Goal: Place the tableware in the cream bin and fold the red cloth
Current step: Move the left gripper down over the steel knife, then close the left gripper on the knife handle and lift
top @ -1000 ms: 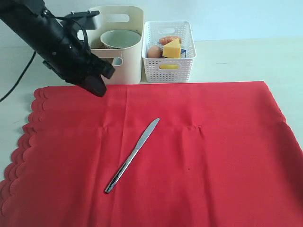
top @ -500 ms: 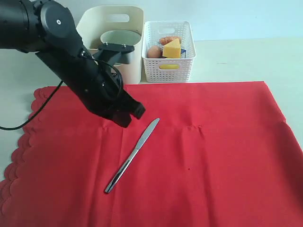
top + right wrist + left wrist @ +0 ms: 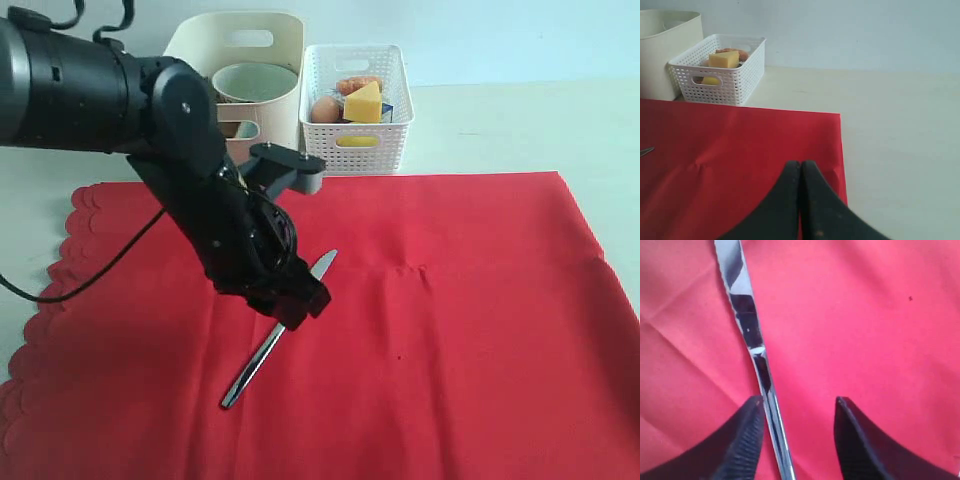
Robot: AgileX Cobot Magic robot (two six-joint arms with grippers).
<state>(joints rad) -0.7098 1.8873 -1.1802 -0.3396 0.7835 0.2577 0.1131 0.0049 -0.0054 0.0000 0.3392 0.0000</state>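
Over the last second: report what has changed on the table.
The left gripper swung from beside the cream bin out over the red cloth and down to the knife. Its jaws now stand open on either side of the handle, not closed on it. Nothing was picked up or let go. The knife, cloth, cream bin and white basket kept their places.
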